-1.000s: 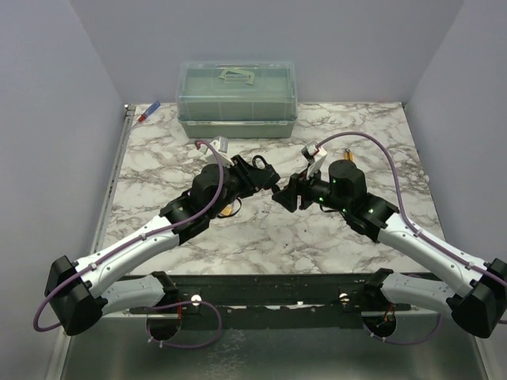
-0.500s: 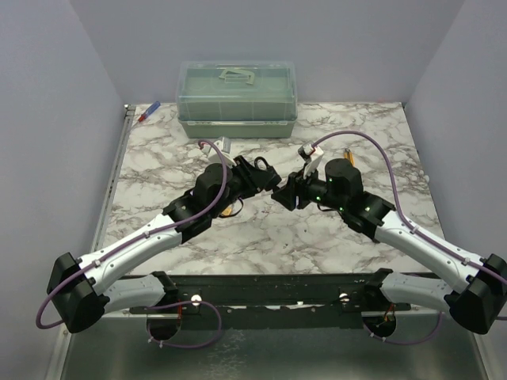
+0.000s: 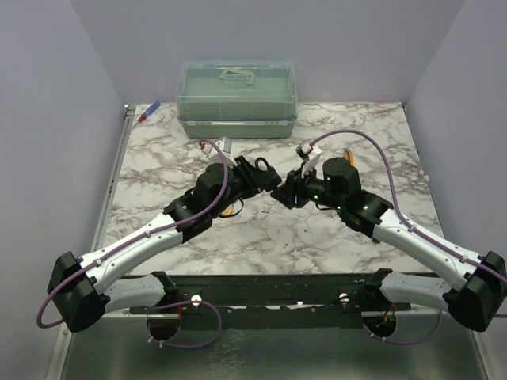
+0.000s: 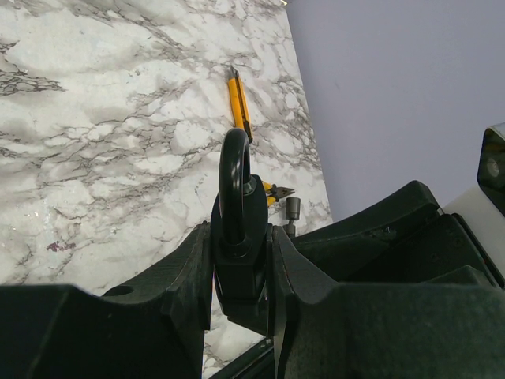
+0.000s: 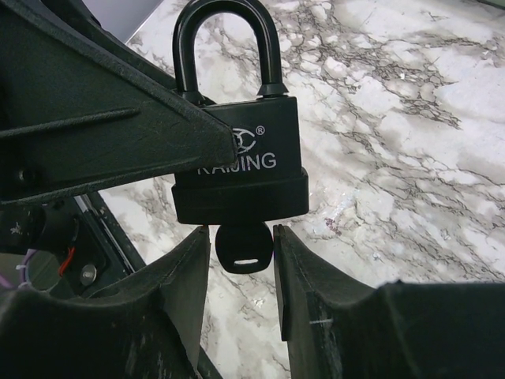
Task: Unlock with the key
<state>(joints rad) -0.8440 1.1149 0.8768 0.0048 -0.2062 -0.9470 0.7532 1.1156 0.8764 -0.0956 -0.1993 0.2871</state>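
The left arm (image 3: pixel 135 245) and right arm (image 3: pixel 420 241) stretch forward and lean inward, wrists bent so the two grippers meet nose to nose. The left gripper (image 4: pixel 241 268) is clamped on the body of a black padlock (image 4: pixel 235 170) with its fingers flat against the sides. The right gripper (image 3: pixel 282 192) faces it with jaws parted, one finger on either side of the key (image 5: pixel 245 251) and a sliver of gap on each side.

Marble table (image 3: pixel 261 229) — green lidded box (image 3: pixel 238 99), orange tool (image 4: pixel 239 103).
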